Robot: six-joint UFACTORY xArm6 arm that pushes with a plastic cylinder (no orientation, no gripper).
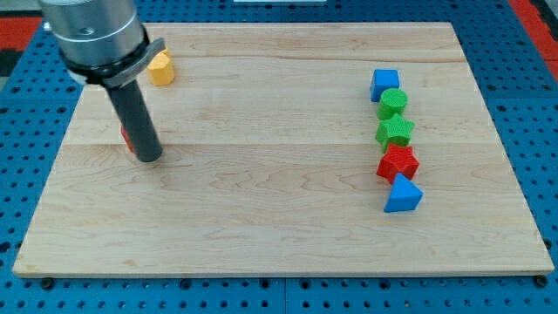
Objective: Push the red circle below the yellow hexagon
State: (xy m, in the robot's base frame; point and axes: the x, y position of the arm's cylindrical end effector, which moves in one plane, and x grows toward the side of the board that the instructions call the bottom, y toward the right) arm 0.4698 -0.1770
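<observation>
- My tip [149,158] rests on the table [261,209] in the view's left part, the rod rising from it toward the top left.
- There is no claw on this arm, only the rod, so nothing is grasped or released.
- The red circle [126,137] sits right against the rod's left side, just above my tip; the rod hides most of it, so I see only a red sliver and cannot make out its shape.
- The yellow hexagon [160,68] lies well above my tip, near the table's top edge, slightly to the right, partly behind the arm's grey housing.
- Far to the right of my tip a close column runs top to bottom: blue cube [384,85], green circle [393,103], green star [395,132], red star [398,162], blue triangle [402,194].
</observation>
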